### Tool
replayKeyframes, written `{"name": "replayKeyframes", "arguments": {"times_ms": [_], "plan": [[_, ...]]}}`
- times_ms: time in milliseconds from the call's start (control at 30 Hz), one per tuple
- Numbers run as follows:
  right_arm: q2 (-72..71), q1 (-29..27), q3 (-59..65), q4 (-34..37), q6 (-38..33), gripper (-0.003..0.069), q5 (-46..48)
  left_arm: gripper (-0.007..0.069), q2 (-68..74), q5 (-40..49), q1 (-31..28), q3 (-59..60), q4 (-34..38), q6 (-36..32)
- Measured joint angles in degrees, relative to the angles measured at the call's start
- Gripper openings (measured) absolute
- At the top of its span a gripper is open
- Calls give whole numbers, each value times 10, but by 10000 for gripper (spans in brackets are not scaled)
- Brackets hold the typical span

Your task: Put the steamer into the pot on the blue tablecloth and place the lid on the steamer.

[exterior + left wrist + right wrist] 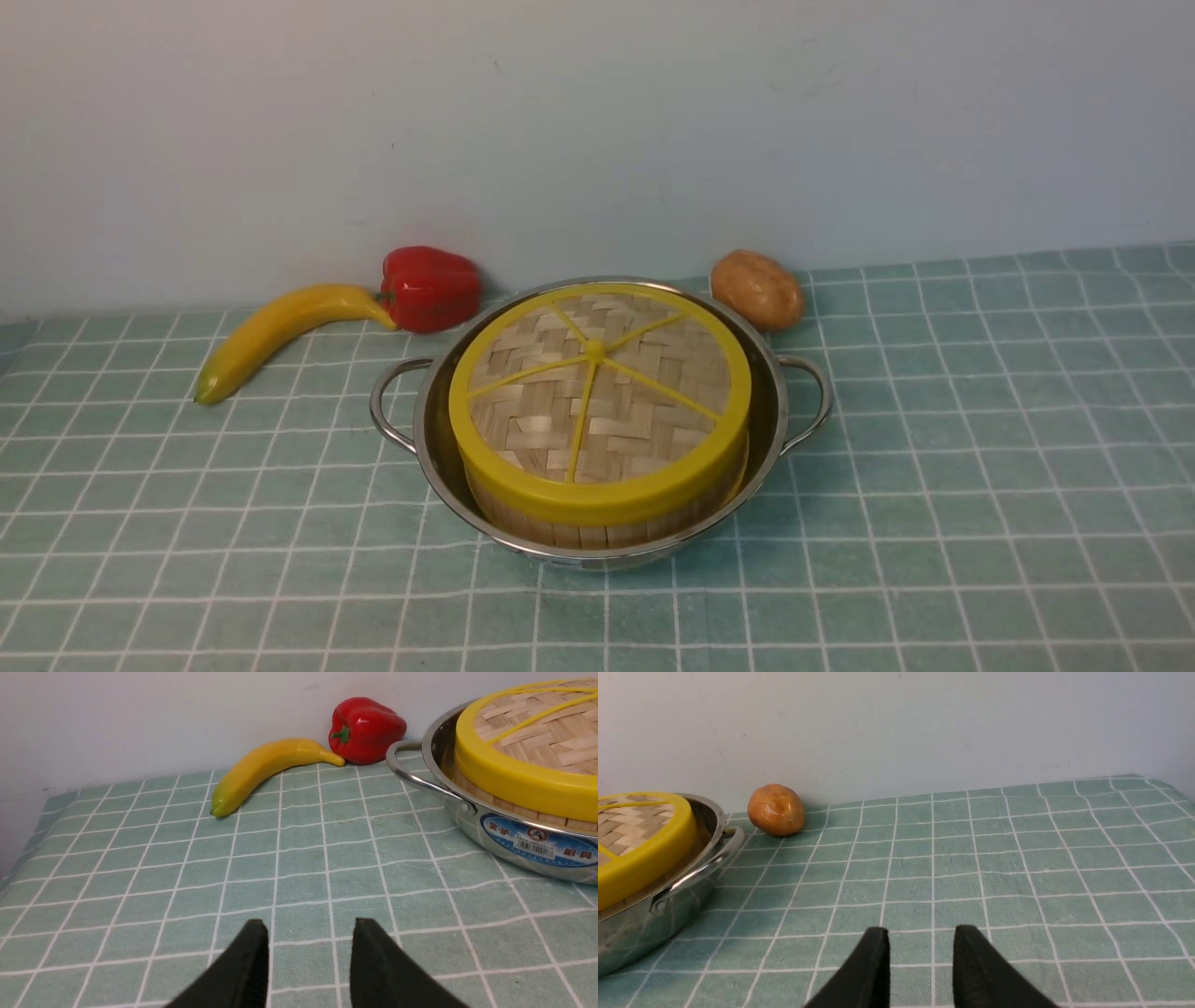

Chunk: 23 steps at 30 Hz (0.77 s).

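The steel pot stands on the blue tablecloth at the middle of the front view. Inside it sits the steamer, of which only the slatted side shows. The lid, a woven disc with yellow rim and spokes, rests on top of the steamer. The pot and lid also show in the left wrist view, and the lid in the right wrist view. My left gripper hovers open over bare cloth left of the pot. On the pot's right, my right gripper is open and holds nothing. Neither arm shows in the front view.
A banana and a red bell pepper lie behind the pot on the left, near the wall. A potato sits behind its right side. The pot's looped handles stick out sideways.
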<state>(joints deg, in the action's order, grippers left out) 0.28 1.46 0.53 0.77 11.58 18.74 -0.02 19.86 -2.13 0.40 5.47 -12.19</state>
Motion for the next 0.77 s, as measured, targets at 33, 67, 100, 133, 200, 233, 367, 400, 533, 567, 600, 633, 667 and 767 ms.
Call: {"name": "replayKeyframes", "arguments": {"times_ms": [33,67,100,133,200,233,367,400,533,567,600,633,667,767], "plan": [[0,0,0,0,0,225,0,242,0,0,0,0,0,0],[0,0,0,0,0,228,0,242,0,0,0,0,0,0],[0,0,0,0,0,230,0,242,0,0,0,0,0,0],[0,0,0,0,0,232,0,242,0,0,0,0,0,0],[0,0,0,0,0,237,0,242,0,0,0,0,0,0],[0,0,0,0,0,239,0,242,0,0,0,0,0,0],[0,0,0,0,1,239,0,242,0,0,0,0,0,0],[0,0,0,0,1,240,0,242,0,0,0,0,0,0],[0,0,0,0,1,240,0,242,0,0,0,0,0,0],[0,0,0,0,1,240,0,242,0,0,0,0,0,0],[0,0,0,0,1,240,0,242,0,0,0,0,0,0],[0,0,0,0,1,240,0,242,0,0,0,0,0,0],[0,0,0,0,1,240,0,242,0,0,0,0,0,0],[0,0,0,0,1,240,0,242,0,0,0,0,0,0]]}}
